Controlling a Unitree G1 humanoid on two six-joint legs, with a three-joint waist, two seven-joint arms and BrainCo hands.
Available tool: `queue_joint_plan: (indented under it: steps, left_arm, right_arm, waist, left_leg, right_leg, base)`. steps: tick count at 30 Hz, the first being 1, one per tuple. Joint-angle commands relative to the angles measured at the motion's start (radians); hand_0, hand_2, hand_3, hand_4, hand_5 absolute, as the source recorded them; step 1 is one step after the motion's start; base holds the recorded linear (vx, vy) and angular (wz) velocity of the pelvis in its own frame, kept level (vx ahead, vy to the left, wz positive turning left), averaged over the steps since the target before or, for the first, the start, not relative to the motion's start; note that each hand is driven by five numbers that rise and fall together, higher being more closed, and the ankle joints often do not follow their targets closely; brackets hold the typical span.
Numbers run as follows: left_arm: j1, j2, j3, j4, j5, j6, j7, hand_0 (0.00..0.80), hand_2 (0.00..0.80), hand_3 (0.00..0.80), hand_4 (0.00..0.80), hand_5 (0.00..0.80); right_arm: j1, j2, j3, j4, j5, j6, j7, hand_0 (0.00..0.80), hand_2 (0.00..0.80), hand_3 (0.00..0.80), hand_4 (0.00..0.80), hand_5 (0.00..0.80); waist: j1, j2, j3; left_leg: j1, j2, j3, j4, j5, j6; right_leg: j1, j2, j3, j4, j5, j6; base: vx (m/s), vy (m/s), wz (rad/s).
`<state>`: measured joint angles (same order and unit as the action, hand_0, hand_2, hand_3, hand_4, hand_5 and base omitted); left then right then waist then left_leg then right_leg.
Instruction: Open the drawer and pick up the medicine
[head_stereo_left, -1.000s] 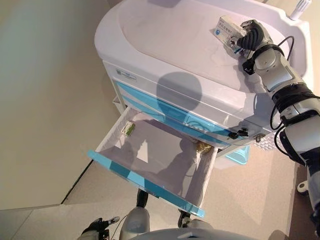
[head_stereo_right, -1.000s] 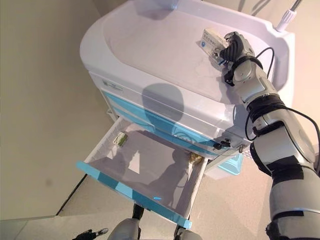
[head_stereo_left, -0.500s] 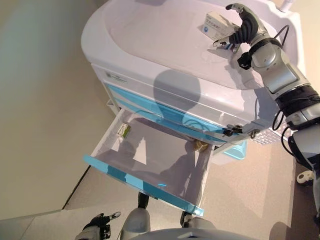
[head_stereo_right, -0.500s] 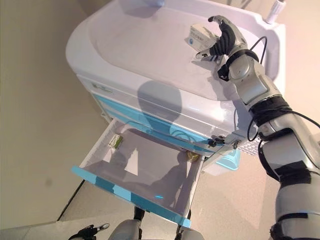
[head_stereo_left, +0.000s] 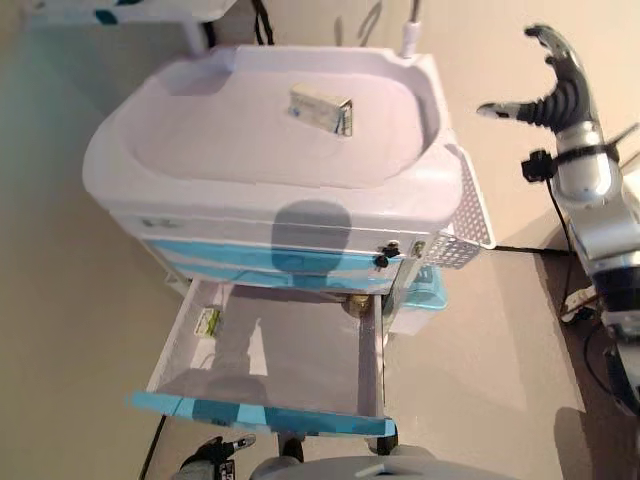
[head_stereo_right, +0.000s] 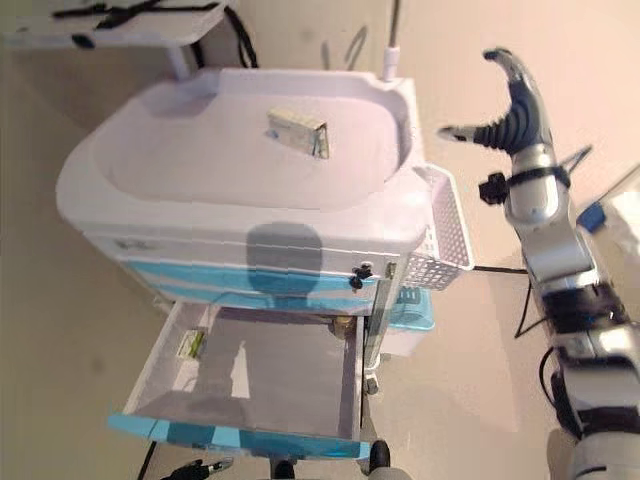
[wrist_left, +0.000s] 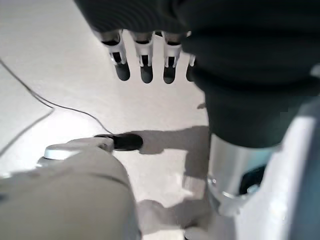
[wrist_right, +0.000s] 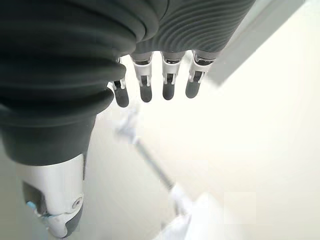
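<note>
A white medicine box (head_stereo_left: 321, 108) lies on the top of the white cart (head_stereo_left: 200, 150), towards its back right. The cart's lowest drawer (head_stereo_left: 270, 358) with a blue front stands pulled out. In it a small green-labelled packet (head_stereo_left: 208, 322) lies at the left wall and a small golden thing (head_stereo_left: 352, 303) at the back. My right hand (head_stereo_left: 553, 92) is open and empty, raised in the air to the right of the cart, clear of the box. My left hand (head_stereo_left: 208, 459) hangs low by the drawer's front, fingers straight in the left wrist view (wrist_left: 145, 60).
A white wire basket (head_stereo_left: 462, 205) hangs on the cart's right side, with a blue bin (head_stereo_left: 420, 300) under it. A white pole (head_stereo_left: 411, 28) stands at the cart's back right corner. A shelf with blue parts (head_stereo_left: 110, 10) stands behind the cart.
My right hand has let go of the medicine box, which now lies on the cart's top. The hand has drawn back to the right and opened. The camera has shifted.
</note>
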<state>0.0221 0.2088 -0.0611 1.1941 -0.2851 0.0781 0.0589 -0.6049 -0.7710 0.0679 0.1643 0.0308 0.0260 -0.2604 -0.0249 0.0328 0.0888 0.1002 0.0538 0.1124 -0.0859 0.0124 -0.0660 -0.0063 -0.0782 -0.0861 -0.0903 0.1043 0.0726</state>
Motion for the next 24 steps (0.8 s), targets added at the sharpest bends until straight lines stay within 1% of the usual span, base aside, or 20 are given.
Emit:
queue_joint_plan:
  steps: [1, 2, 6, 7, 8, 9, 11, 12, 13, 14, 15, 16, 18, 19, 20, 22, 24]
  left_arm:
    - [-0.004, 0.023, -0.041, 0.058, 0.086, -0.001, 0.002, 0.000, 0.000, 0.000, 0.000, 0.000]
    - [-0.004, 0.016, -0.043, 0.056, 0.099, -0.003, 0.001, 0.000, 0.000, 0.000, 0.000, 0.000]
    - [0.002, 0.008, -0.033, 0.039, 0.097, -0.011, -0.003, 0.000, 0.000, 0.000, 0.000, 0.000]
    - [-0.001, 0.008, -0.024, 0.031, 0.092, -0.013, -0.002, 0.000, 0.000, 0.000, 0.000, 0.000]
    - [0.000, 0.009, -0.025, 0.031, 0.092, -0.013, -0.002, 0.000, 0.000, 0.000, 0.000, 0.000]
    - [-0.006, 0.010, -0.014, 0.009, 0.092, -0.019, -0.005, 0.000, 0.000, 0.000, 0.000, 0.000]
    - [-0.006, 0.014, -0.016, 0.005, 0.094, -0.021, -0.005, 0.000, 0.000, 0.000, 0.000, 0.000]
    - [-0.015, 0.024, -0.029, -0.026, 0.112, -0.028, -0.012, 0.000, 0.000, 0.000, 0.000, 0.000]
    - [-0.017, 0.030, -0.039, -0.044, 0.122, -0.033, -0.012, 0.000, 0.000, 0.000, 0.000, 0.000]
    - [-0.029, 0.047, -0.057, -0.072, 0.129, -0.039, -0.014, 0.000, 0.000, 0.000, 0.000, 0.000]
    - [-0.037, 0.058, -0.073, -0.095, 0.134, -0.041, -0.014, 0.000, 0.000, 0.000, 0.000, 0.000]
    - [-0.037, 0.059, -0.072, -0.095, 0.134, -0.041, -0.014, 0.000, 0.000, 0.000, 0.000, 0.000]
    - [-0.061, 0.088, -0.112, -0.154, 0.135, -0.050, -0.022, 0.000, 0.000, 0.000, 0.000, 0.000]
    - [-0.075, 0.122, -0.145, -0.225, 0.126, -0.061, -0.028, 0.000, 0.000, 0.000, 0.000, 0.000]
    - [-0.075, 0.123, -0.144, -0.226, 0.126, -0.060, -0.028, 0.000, 0.000, 0.000, 0.000, 0.000]
    - [-0.073, 0.167, -0.169, -0.309, 0.110, -0.070, -0.038, 0.000, 0.000, 0.000, 0.000, 0.000]
    - [-0.066, 0.209, -0.196, -0.390, 0.098, -0.074, -0.053, 0.000, 0.000, 0.000, 0.000, 0.000]
  right_arm:
    - [0.029, 0.057, -0.066, -0.045, 0.081, -0.088, -0.045, 0.000, 0.000, 0.000, 0.000, 0.000]
    - [0.073, 0.084, -0.094, -0.045, 0.114, -0.106, -0.051, 0.000, 0.000, 0.000, 0.000, 0.000]
    - [0.248, 0.159, -0.184, -0.046, 0.172, -0.123, -0.052, 0.000, 0.000, 0.000, 0.000, 0.000]
    - [0.285, 0.175, -0.199, -0.047, 0.173, -0.124, -0.051, 0.000, 0.000, 0.000, 0.000, 0.000]
    - [0.289, 0.177, -0.201, -0.050, 0.172, -0.123, -0.051, 0.000, 0.000, 0.000, 0.000, 0.000]
    - [0.386, 0.208, -0.237, -0.036, 0.163, -0.122, -0.049, 0.000, 0.000, 0.000, 0.000, 0.000]
    - [0.428, 0.226, -0.252, -0.026, 0.171, -0.122, -0.047, 0.000, 0.000, 0.000, 0.000, 0.000]
    - [0.483, 0.242, -0.261, 0.052, 0.178, -0.118, -0.040, 0.000, 0.000, 0.000, 0.000, 0.000]
    - [0.512, 0.257, -0.260, 0.103, 0.177, -0.114, -0.040, 0.000, 0.000, 0.000, 0.000, 0.000]
    - [0.544, 0.270, -0.255, 0.198, 0.191, -0.104, -0.029, 0.000, 0.000, 0.000, 0.000, 0.000]
    - [0.555, 0.273, -0.250, 0.246, 0.186, -0.096, -0.026, 0.000, 0.000, 0.000, 0.000, 0.000]
    - [0.554, 0.274, -0.250, 0.247, 0.186, -0.097, -0.026, 0.000, 0.000, 0.000, 0.000, 0.000]
    - [0.542, 0.270, -0.232, 0.361, 0.187, -0.086, -0.020, 0.000, 0.000, 0.000, 0.000, 0.000]
    - [0.529, 0.265, -0.216, 0.434, 0.177, -0.081, -0.016, 0.000, 0.000, 0.000, 0.000, 0.000]
    - [0.527, 0.265, -0.215, 0.436, 0.177, -0.082, -0.016, 0.000, 0.000, 0.000, 0.000, 0.000]
    - [0.530, 0.253, -0.187, 0.511, 0.136, -0.066, -0.005, 0.000, 0.000, 0.000, 0.000, 0.000]
    - [0.523, 0.245, -0.164, 0.598, 0.123, -0.056, 0.000, 0.000, 0.000, 0.000, 0.000, 0.000]
  waist:
    - [-0.002, -0.031, -0.038]
    - [-0.016, -0.021, -0.037]
    - [-0.041, -0.004, -0.032]
    - [-0.049, 0.000, -0.028]
    - [-0.047, 0.000, -0.030]
    - [-0.063, 0.006, -0.021]
    - [-0.067, 0.006, -0.019]
    - [-0.082, 0.009, 0.002]
    - [-0.087, 0.009, 0.015]
    - [-0.096, 0.005, 0.044]
    - [-0.103, 0.004, 0.069]
    - [-0.102, 0.003, 0.066]
    - [-0.111, -0.001, 0.131]
    - [-0.110, -0.005, 0.183]
    - [-0.109, -0.006, 0.177]
    - [-0.102, -0.009, 0.219]
    - [-0.094, -0.008, 0.234]
  left_leg:
    - [-0.070, -0.048, 0.019, 0.101, -0.069, 0.038]
    - [-0.063, -0.051, 0.028, 0.101, -0.074, 0.043]
    - [-0.050, -0.054, 0.069, 0.096, -0.082, 0.051]
    - [-0.052, -0.055, 0.074, 0.096, -0.082, 0.053]
    - [-0.053, -0.055, 0.075, 0.096, -0.082, 0.053]
    - [-0.061, -0.057, 0.082, 0.098, -0.083, 0.057]
    - [-0.067, -0.059, 0.085, 0.101, -0.085, 0.060]
    - [-0.074, -0.062, 0.087, 0.111, -0.093, 0.066]
    - [-0.083, -0.065, 0.089, 0.121, -0.097, 0.070]
    - [-0.112, -0.070, 0.091, 0.143, -0.099, 0.076]
    - [-0.134, -0.072, 0.088, 0.170, -0.111, 0.080]
    - [-0.140, -0.072, 0.089, 0.171, -0.108, 0.080]
    - [-0.213, -0.074, 0.087, 0.248, -0.128, 0.090]
    - [-0.290, -0.078, 0.081, 0.324, -0.142, 0.093]
    - [-0.299, -0.078, 0.083, 0.325, -0.139, 0.093]
    - [-0.369, -0.077, 0.073, 0.399, -0.154, 0.096]
    - [-0.434, -0.077, 0.058, 0.452, -0.162, 0.097]
  right_leg:
    - [0.020, -0.036, -0.002, 0.081, -0.126, 0.069]
    - [0.019, -0.037, 0.010, 0.082, -0.124, 0.069]
    - [0.003, -0.036, 0.058, 0.082, -0.112, 0.076]
    - [-0.004, -0.036, 0.065, 0.083, -0.108, 0.077]
    - [-0.006, -0.036, 0.066, 0.084, -0.108, 0.077]
    - [-0.024, -0.037, 0.081, 0.092, -0.104, 0.080]
    - [-0.035, -0.038, 0.086, 0.099, -0.104, 0.082]
    - [-0.050, -0.041, 0.093, 0.119, -0.109, 0.086]
    - [-0.065, -0.042, 0.097, 0.137, -0.110, 0.086]
    - [-0.098, -0.045, 0.108, 0.163, -0.105, 0.088]
    - [-0.121, -0.048, 0.111, 0.193, -0.115, 0.089]
    - [-0.127, -0.048, 0.112, 0.192, -0.111, 0.089]
    - [-0.195, -0.055, 0.122, 0.258, -0.121, 0.088]
    - [-0.264, -0.062, 0.126, 0.318, -0.127, 0.084]
    - [-0.273, -0.062, 0.128, 0.317, -0.122, 0.084]
    - [-0.330, -0.072, 0.119, 0.379, -0.136, 0.075]
    - [-0.385, -0.080, 0.106, 0.431, -0.149, 0.067]
  base:
    - [0.028, 0.057, -0.49]
    - [0.010, 0.041, -0.37]
    - [-0.022, 0.056, -0.40]
    - [-0.032, 0.040, -0.31]
    - [-0.057, 0.052, -0.35]
    - [-0.039, 0.036, -0.40]
    - [-0.063, 0.057, -0.25]
    - [-0.107, 0.087, -0.09]
    - [-0.203, 0.103, -0.04]
    - [-0.229, 0.085, -0.13]
    - [-0.198, 0.057, -0.08]
    - [-0.211, 0.064, -0.13]
    - [-0.340, 0.068, -0.14]
    - [-0.314, 0.042, -0.12]
    - [-0.293, 0.027, -0.09]
    - [-0.197, -0.011, -0.06]
    - [-0.178, -0.036, 0.14]
